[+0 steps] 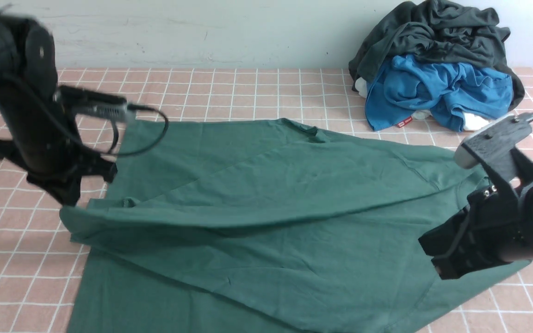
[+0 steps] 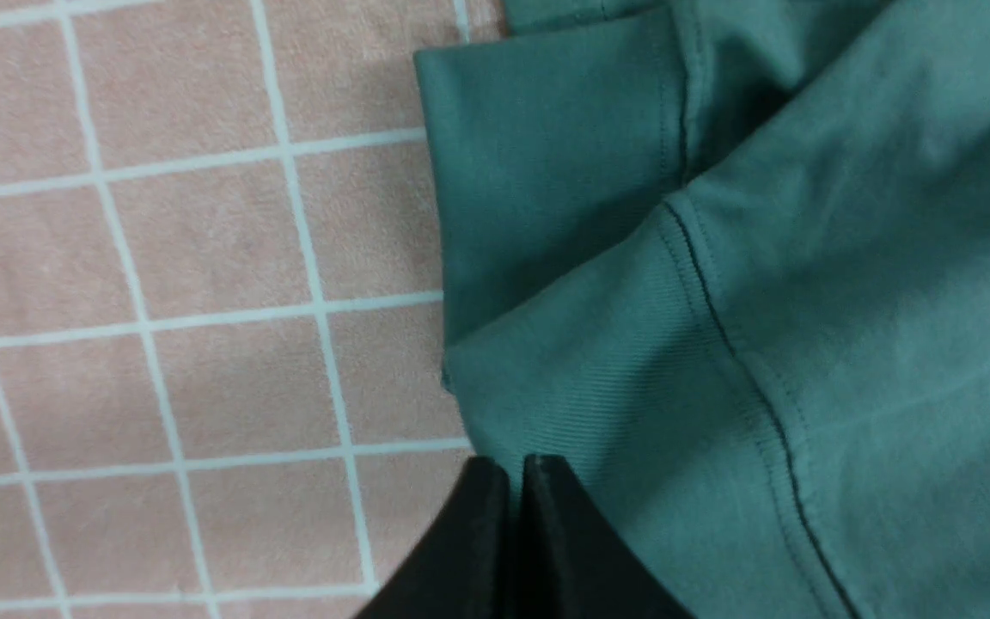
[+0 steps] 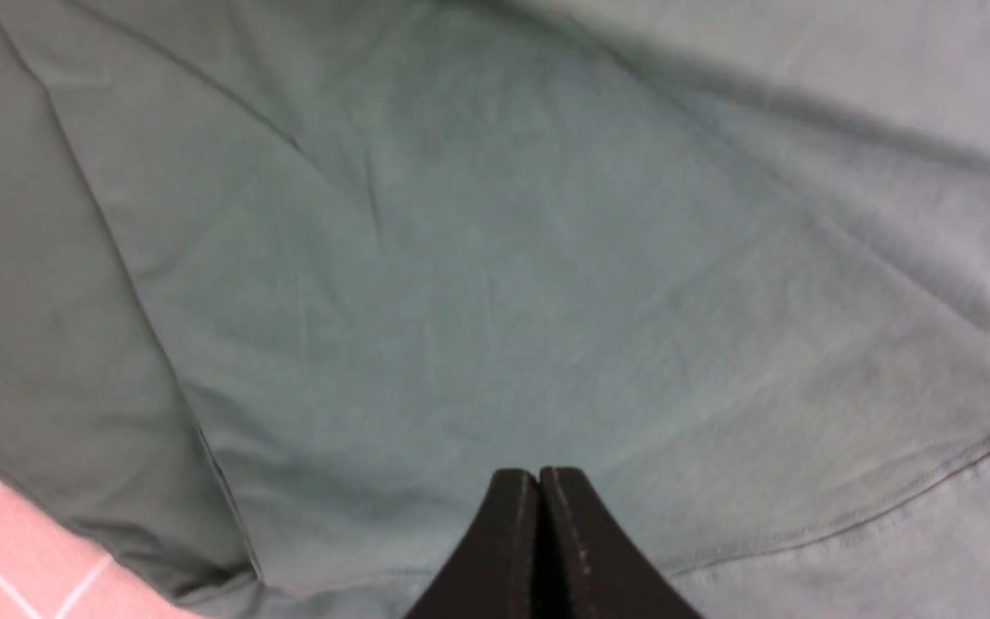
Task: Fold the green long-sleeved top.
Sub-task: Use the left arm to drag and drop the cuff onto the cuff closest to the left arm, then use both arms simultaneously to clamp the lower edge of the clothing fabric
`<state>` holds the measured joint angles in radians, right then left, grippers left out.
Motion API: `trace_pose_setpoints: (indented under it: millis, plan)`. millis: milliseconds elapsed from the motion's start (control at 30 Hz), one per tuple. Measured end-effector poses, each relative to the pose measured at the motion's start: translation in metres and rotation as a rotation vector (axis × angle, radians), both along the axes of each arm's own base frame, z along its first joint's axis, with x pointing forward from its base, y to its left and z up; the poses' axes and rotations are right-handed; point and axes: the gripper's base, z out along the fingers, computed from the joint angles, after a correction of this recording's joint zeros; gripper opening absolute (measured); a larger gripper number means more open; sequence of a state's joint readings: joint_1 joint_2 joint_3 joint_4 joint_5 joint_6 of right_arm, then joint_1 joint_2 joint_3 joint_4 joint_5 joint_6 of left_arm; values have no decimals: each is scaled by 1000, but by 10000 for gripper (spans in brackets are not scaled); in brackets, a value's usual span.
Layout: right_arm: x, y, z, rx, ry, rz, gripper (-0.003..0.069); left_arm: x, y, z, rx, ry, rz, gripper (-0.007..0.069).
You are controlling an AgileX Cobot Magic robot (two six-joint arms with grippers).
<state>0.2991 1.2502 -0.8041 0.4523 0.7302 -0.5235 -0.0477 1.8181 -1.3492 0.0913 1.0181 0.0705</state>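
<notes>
The green long-sleeved top lies spread over the middle of the pink checked table. One sleeve is drawn across its body from right to left. That sleeve's ribbed cuff ends at the left edge of the top. My left gripper is at that cuff, and in the left wrist view its jaws are shut on the cuff's edge. My right gripper hovers over the top's right side. It is shut and empty above smooth green cloth. The neck label and the logo are hidden.
A pile of clothes sits at the back right against the wall, with a dark charcoal-grey garment over a bright blue one. Bare checked tablecloth shows behind the top and to the left of it.
</notes>
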Motion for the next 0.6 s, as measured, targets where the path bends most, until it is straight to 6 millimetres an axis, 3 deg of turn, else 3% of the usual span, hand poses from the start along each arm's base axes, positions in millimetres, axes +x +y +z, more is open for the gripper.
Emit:
trace_pose_setpoints:
  millis: [100, 233, 267, 367, 433, 500, 533, 600]
  plan:
    - [-1, 1, 2, 21, -5, -9, -10, 1, 0, -13, -2, -74, -30, 47]
    - [-1, 1, 2, 29, 2, -11, -10, 2, -1, -12, 2, -105, -60, 144]
    - [-2, 2, 2, 30, 15, -6, -10, -1, -2, -6, -17, -106, -55, 232]
    - [-6, 2, 0, 18, 52, 24, -10, -9, -7, 3, -60, -82, -42, 366]
    - [-10, 2, -2, 7, 85, 60, -10, -23, -20, 1, -79, -5, -82, 488]
    - [-13, 3, -3, 5, 109, 96, -10, -40, -38, -6, -74, 78, -170, 553]
    - [-14, 4, -3, 4, 114, 102, -10, -41, -38, -7, -72, 90, -174, 558]
    - [-17, 6, -3, 12, 129, 149, -10, -71, -64, -22, -50, 188, -358, 593]
